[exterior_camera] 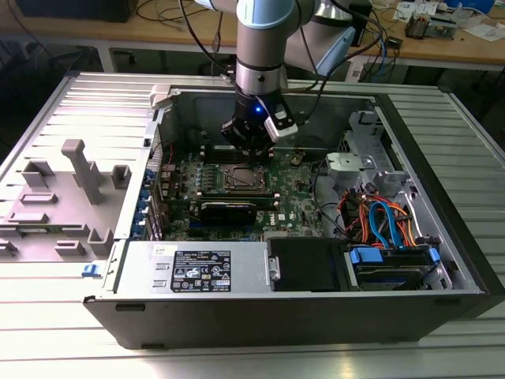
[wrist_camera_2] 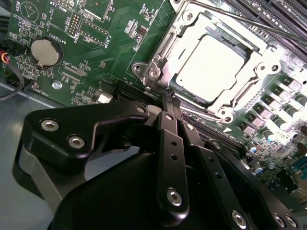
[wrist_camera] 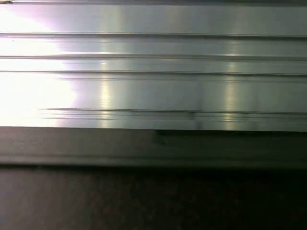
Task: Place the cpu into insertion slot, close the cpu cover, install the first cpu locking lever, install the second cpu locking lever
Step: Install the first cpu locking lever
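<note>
Black gripper (wrist_camera_2: 169, 98) with fingers pressed together, empty, tips at the socket's edge.

The pale silvery-tan square cpu (wrist_camera_2: 207, 63) lies in the silver-rimmed insertion slot (exterior_camera: 241, 178), the thin silver cpu cover (wrist_camera_2: 261, 67) closed over it, on the green motherboard (wrist_camera_2: 96, 52) inside the open grey computer case (exterior_camera: 260, 312), whose white label cannot be read.

Cpu (wrist_camera_2: 207, 67): matt pale metal lid. Cpu cover (wrist_camera_2: 192, 28) round it: shiny bare steel. Gripper (wrist_camera_2: 169, 98): matt black w/ bright screws.
</note>
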